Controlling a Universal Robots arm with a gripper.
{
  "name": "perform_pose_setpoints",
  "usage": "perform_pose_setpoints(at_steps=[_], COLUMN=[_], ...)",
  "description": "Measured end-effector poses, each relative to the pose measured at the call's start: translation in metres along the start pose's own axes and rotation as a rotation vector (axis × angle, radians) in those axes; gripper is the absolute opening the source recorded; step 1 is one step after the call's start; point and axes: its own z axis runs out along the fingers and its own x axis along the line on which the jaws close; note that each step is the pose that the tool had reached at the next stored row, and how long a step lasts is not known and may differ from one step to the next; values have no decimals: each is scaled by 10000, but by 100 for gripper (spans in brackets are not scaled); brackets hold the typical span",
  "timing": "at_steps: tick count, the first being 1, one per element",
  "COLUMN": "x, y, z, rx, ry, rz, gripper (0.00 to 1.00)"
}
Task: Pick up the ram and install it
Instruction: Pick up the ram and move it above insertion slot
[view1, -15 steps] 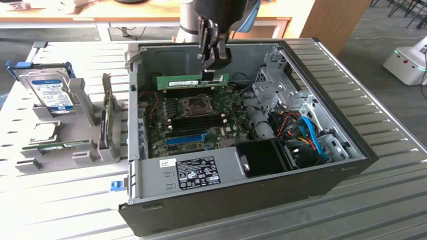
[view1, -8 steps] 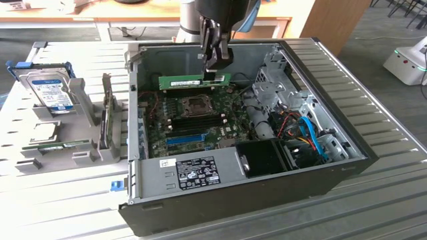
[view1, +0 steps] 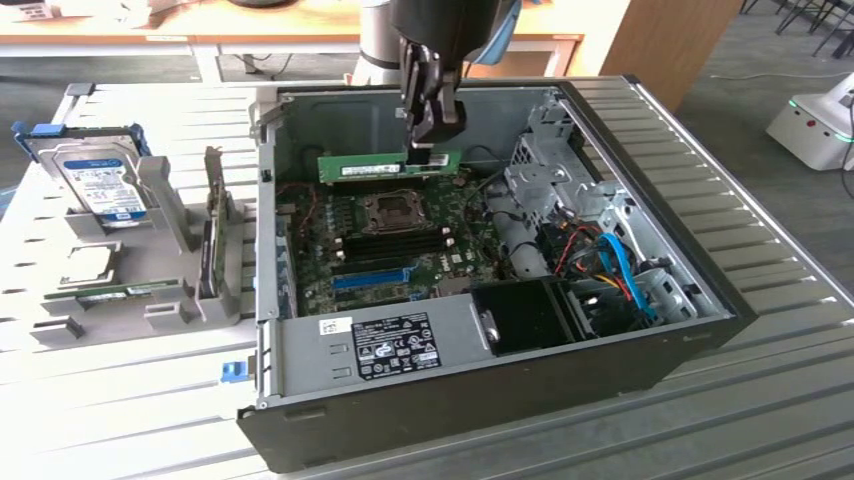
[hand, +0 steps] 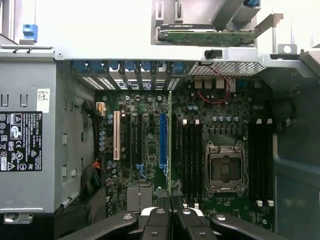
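The ram (view1: 380, 167) is a long thin green stick with a white label. It hangs level above the motherboard (view1: 387, 245) inside the open computer case (view1: 641, 330). My gripper (view1: 430, 152) comes down from above and is shut on the stick's end toward the exterior view's right. In the wrist view the ram (hand: 170, 145) shows edge-on as a thin green line running out from between my fingertips (hand: 159, 219). It lies between the long blue slot (hand: 163, 142) and the black memory slots (hand: 192, 160).
The CPU socket (view1: 396, 210) and black memory slots (view1: 387, 243) lie under the held stick. The power supply (view1: 400, 345) fills the case's near side, with cables (view1: 614, 270) at the exterior view's right. A grey holder (view1: 147, 315) outside carries a blue-labelled hard drive (view1: 100, 185).
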Motion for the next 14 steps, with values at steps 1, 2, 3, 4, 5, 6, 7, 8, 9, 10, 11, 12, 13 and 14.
perform_pose_setpoints(at_steps=[1,2,3,4,5,6,7,8,9,10,11,12,13,14], x=[1,1,2,2,3,3,4,4,4,5,5,5,5,6], y=[-1,-3,-4,-5,-6,-7,-8,-9,-10,-10,-11,-11,-12,-12], z=[15,31,47,64,80,95,107,119,131,141,152,159,165,166], rx=[0,0,0,0,0,1,0,0,0,1,0,0,0,0], ry=[0,0,1,0,-1,-1,-1,-1,0,-2,-1,-1,-5,-8], rz=[0,0,0,-1,0,0,0,-1,-1,0,0,0,-1,0], gripper=[12,12,12,12,12,12,12,12,12,12,12,12,12,12])
